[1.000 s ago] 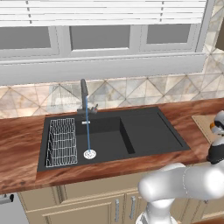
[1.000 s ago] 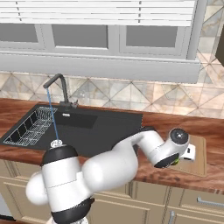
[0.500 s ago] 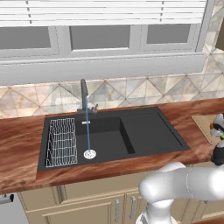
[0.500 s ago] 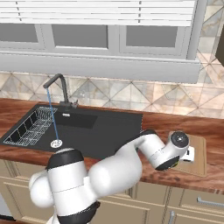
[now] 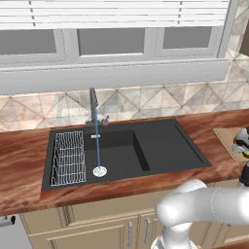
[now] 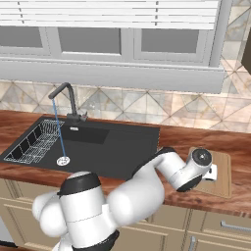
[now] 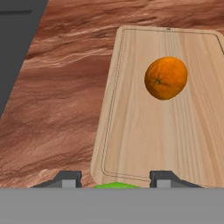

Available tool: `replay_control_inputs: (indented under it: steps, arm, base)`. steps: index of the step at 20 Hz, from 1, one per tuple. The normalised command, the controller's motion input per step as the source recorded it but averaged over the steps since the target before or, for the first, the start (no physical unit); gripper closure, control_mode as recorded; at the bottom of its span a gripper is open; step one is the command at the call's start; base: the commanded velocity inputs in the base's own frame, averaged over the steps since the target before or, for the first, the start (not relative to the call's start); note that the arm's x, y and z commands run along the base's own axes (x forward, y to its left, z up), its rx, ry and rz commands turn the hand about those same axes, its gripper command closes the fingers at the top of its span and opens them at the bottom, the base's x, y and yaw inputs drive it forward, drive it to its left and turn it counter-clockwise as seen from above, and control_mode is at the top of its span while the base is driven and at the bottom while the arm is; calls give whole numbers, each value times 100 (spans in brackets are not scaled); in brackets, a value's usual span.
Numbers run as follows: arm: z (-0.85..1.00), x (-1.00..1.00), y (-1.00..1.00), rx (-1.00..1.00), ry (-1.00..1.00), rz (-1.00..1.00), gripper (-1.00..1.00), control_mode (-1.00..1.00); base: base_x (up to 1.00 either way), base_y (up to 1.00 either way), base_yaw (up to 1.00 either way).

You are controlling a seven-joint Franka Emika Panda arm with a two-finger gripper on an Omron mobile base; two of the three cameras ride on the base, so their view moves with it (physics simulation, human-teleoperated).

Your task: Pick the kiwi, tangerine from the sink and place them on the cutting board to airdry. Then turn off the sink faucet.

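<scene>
The light tan cutting board point(image 7: 131, 131) lies on the reddish wood counter, and the orange tangerine point(image 7: 166, 78) rests on it toward its far end, about midway across. A sliver of the lime-green kiwi point(image 7: 114, 186) shows between my fingertips, with my gripper point(image 7: 114, 178) shut on it at the board's near end. From the left base view the gripper point(image 5: 241, 143) hangs over the cutting board point(image 5: 226, 138) at the right edge of the picture. The black sink point(image 5: 160, 146) holds no fruit. A thin stream of water runs from the dark faucet point(image 5: 93, 107) down to the drain point(image 5: 99, 171).
A wire rack point(image 5: 68, 158) sits in the sink's left part. The tiled backsplash and window sill rise behind the counter. My white arm point(image 6: 162, 171) reaches across the counter between the sink point(image 6: 117, 147) and the cutting board point(image 6: 223, 176).
The hand has stayed over the cutting board with the kiwi, shifting only slightly. The elbow has swung a little to the right. Water keeps running.
</scene>
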Motion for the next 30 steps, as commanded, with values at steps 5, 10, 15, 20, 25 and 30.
replay_control_inputs:
  steps: [5, 10, 15, 20, 25, 30]
  arm:
    - [-10, 8, -7, 0, 0, 3, 100, -100]
    - [-9, 6, -7, 0, 0, 4, 100, -100]
    - [-5, 21, -7, 0, 0, 3, 100, -100]
    - [-5, 30, 0, 0, 0, 3, 100, -100]
    - [-9, 28, -3, 0, 0, 3, 100, -100]
    - [-15, 16, -9, 0, 0, 3, 100, -100]
  base:
    - [0, 0, 0]
    - [0, 0, 0]
    - [0, 0, 0]
    - [0, 0, 0]
    - [0, 0, 0]
    - [0, 0, 0]
